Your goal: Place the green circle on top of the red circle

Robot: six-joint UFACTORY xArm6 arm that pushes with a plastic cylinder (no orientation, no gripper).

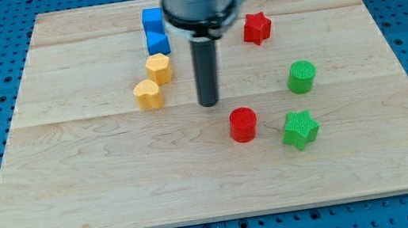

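The green circle sits at the view's right on the wooden board. The red circle lies below and to the left of it, apart from it. My tip rests on the board just up and left of the red circle, a short gap away, and well left of the green circle. It touches no block.
A green star lies right of the red circle. A red star is near the view's top. Two blue blocks and two yellow blocks stand left of the rod. Blue pegboard surrounds the board.
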